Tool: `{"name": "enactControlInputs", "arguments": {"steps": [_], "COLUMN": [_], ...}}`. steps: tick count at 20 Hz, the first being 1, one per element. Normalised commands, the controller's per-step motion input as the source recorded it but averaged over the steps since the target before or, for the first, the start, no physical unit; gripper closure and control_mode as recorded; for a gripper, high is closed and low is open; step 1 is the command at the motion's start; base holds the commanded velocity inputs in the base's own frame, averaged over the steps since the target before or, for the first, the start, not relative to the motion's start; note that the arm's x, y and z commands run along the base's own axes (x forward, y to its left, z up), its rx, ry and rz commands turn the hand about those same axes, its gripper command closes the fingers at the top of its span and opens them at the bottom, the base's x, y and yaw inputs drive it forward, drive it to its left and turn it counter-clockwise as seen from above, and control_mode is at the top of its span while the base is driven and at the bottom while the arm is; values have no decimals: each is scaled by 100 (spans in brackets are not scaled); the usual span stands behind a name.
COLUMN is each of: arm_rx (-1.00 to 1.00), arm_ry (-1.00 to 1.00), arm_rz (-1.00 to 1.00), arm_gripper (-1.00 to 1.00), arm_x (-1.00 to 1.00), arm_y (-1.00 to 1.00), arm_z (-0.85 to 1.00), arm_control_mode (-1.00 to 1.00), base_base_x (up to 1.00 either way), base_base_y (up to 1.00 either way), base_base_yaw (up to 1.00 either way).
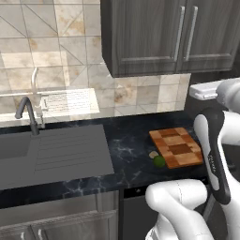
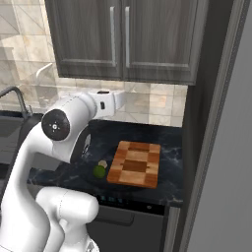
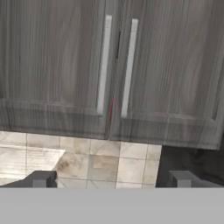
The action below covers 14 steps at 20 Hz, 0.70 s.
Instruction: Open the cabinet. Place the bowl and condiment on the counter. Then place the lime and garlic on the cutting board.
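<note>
I see the cabinet point(image 3: 113, 74) shut, filling the upper frame; my gripper point(image 3: 111, 179) is spread wide, grasping nothing, at bottom centre.

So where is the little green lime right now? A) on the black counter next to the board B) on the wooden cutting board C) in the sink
A: the lime sits on the black counter, just off the left edge of the cutting board, beside the garlic.
</note>
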Motion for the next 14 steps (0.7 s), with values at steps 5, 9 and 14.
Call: {"name": "enactControlInputs", "arguments": {"steps": [5, 9, 14], "arm_rx": [0, 0, 0], "arm_ry": [-2, 0, 0], "arm_rz": [0, 0, 0], "arm_gripper": [-100, -100, -100], "arm_x": [1, 6, 11], "arm_y": [-2, -2, -2], "arm_z": [25, 25, 26], "arm_control_mode": [-100, -100, -100], "base_base_x": [0, 0, 0], "base_base_y": [0, 0, 0], "base_base_yaw": [0, 0, 0]}}
